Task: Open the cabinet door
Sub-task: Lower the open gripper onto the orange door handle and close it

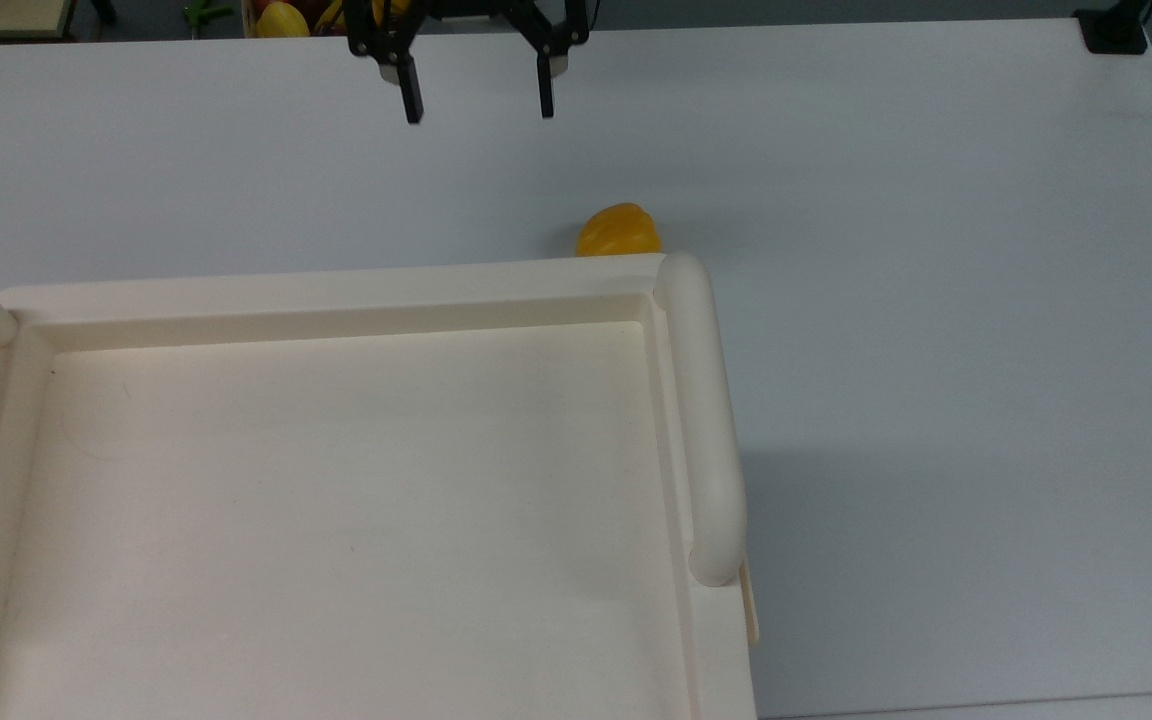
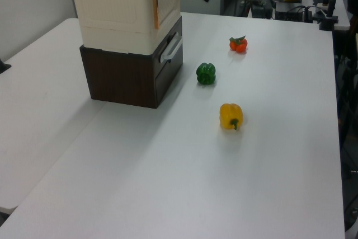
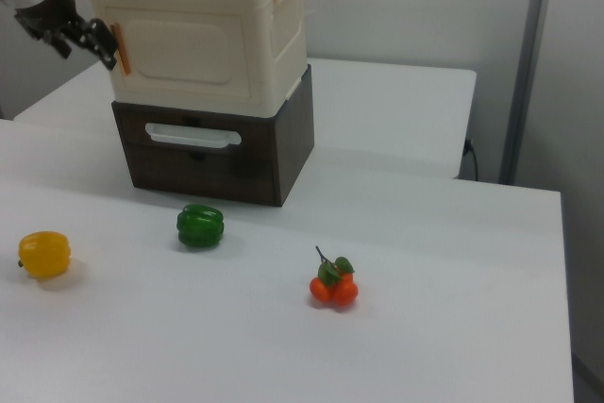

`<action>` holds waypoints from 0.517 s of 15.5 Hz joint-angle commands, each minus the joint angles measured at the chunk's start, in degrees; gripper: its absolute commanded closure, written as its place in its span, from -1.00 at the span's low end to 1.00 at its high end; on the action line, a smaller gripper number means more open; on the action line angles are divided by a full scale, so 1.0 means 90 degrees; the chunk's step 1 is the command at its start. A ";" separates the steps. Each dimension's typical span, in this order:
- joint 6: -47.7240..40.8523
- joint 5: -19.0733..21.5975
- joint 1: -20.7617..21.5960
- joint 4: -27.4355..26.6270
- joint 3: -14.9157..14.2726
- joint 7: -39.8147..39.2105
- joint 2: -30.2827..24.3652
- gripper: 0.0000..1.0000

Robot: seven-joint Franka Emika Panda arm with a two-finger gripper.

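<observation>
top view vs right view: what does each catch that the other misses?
Top view: the cabinet's recessed top between its tube rails and the open gap between the hand's fingers.

Right view: the cabinet door, shut, the dark drawer unit beneath, the green pepper and the tomatoes.

Both: the cabinet, the hand, the yellow pepper, the white table.

The top view looks straight down, close over the cabinet [image 1: 336, 500]; the left view and right view face it obliquely from opposite sides, sharing the yellow pepper [image 2: 231, 116]
</observation>
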 commanded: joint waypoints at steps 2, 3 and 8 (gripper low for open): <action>0.1349 0.0015 0.0163 -0.0011 0.0021 0.0137 0.0338 -0.41; 0.1651 0.0005 0.0201 -0.0011 0.0011 0.0128 0.0435 -0.37; 0.3097 -0.0112 0.0357 -0.0001 0.0021 0.0040 0.0963 -0.35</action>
